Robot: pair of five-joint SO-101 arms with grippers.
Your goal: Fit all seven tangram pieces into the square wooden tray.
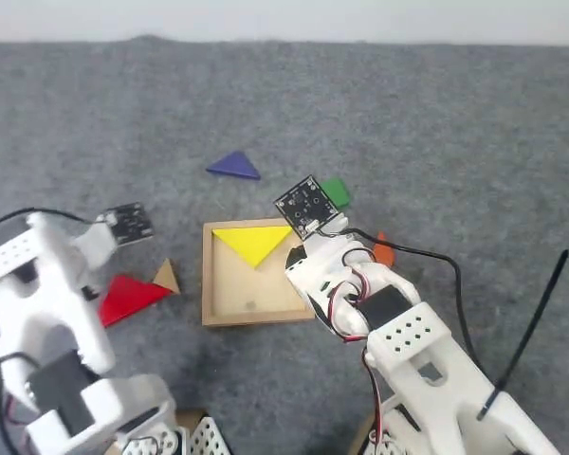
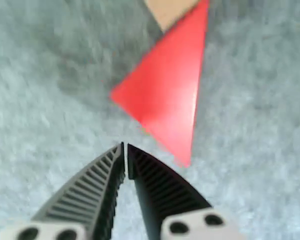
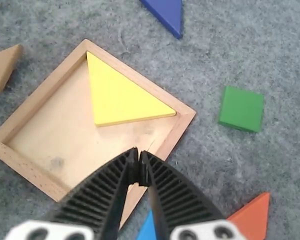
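Both closed, empty: left gripper (image 2: 125, 147), right gripper (image 3: 139, 152) above tray (image 3: 60, 135).

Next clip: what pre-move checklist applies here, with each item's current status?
1. Yellow triangle seated flat along one side of the tray: ok.
2. Left gripper open for the red triangle: not ok, shut.
3. Right gripper free of any piece: ok, shut and empty over the tray.
4. Green square clear of other pieces: ok.
5. All seven pieces in the tray: not ok, one is in.
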